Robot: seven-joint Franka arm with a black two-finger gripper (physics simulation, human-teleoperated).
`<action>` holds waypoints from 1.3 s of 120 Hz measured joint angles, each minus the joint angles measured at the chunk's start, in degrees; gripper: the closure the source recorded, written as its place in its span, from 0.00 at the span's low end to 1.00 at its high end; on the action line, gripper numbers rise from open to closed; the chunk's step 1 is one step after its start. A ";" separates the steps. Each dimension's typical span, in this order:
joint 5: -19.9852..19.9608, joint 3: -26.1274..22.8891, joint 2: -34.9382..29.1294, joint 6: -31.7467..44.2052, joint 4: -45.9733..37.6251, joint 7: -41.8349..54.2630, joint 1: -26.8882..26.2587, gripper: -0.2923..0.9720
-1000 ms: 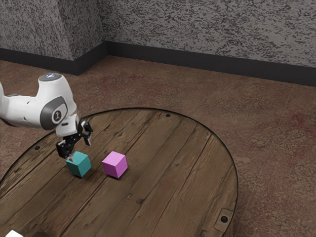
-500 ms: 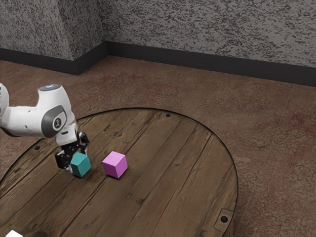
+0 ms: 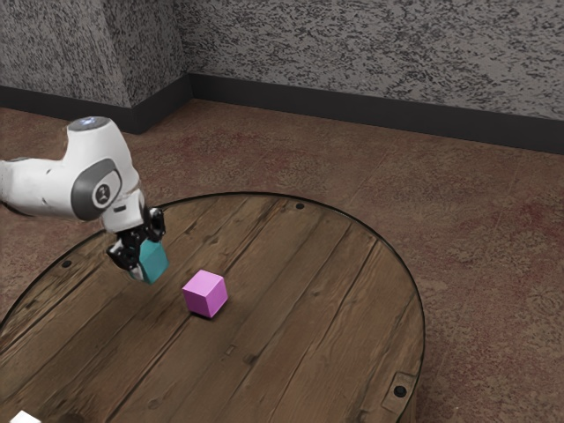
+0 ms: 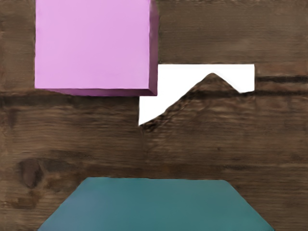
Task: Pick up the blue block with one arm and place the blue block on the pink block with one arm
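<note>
"Teal or blue, that cube you carry?"

"Blue block [image 3: 155, 262] by the task's name, though it renders teal. From the side, my pincer [image 3: 147, 258] is clamped on it, one finger on each of two opposite faces. It hangs tilted, clear of the boards, over the part of the round wooden counter [image 3: 308, 291] nearest the exterior view's left."

"And the pink block [image 3: 205, 293]?"

"It sits flat on the counter, just beside the blue block, toward the exterior view's right and lower down. The two do not touch. Brown floor [image 3: 458, 194] lies past the counter's rim, with a grey speckled wall [image 3: 370, 44] behind it."

"What does your hand's camera see?"

"Dark plank grain. The blue block [image 4: 154, 204] shows as a broad teal slab right under my hand. The pink block [image 4: 94, 45] lies ahead of it on the wood, its top face square to the camera, with bare planks between them. A white patch [image 4: 163, 86] with a jagged edge lies on the boards, touching the pink block's corner."
</note>
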 joint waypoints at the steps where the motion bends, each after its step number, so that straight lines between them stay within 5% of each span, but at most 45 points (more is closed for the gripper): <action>1: 0.00 -0.18 -0.07 -0.17 0.14 -0.09 -0.28 0.50; 26: -1.51 -4.19 1.48 -2.71 4.52 -3.51 -5.95 0.51; 48: -3.53 -4.19 3.78 -3.54 5.84 -7.93 -2.73 0.51; 82: -3.41 -4.25 7.93 -3.93 8.81 -13.04 -5.19 0.51; 106: 1.94 -4.86 8.34 -4.32 8.31 -14.73 -5.69 0.42; 138: 3.73 -5.22 2.81 -6.81 8.26 -15.79 -5.74 0.29; 156: 3.62 -4.60 -3.65 -18.79 18.22 -16.51 -7.75 0.26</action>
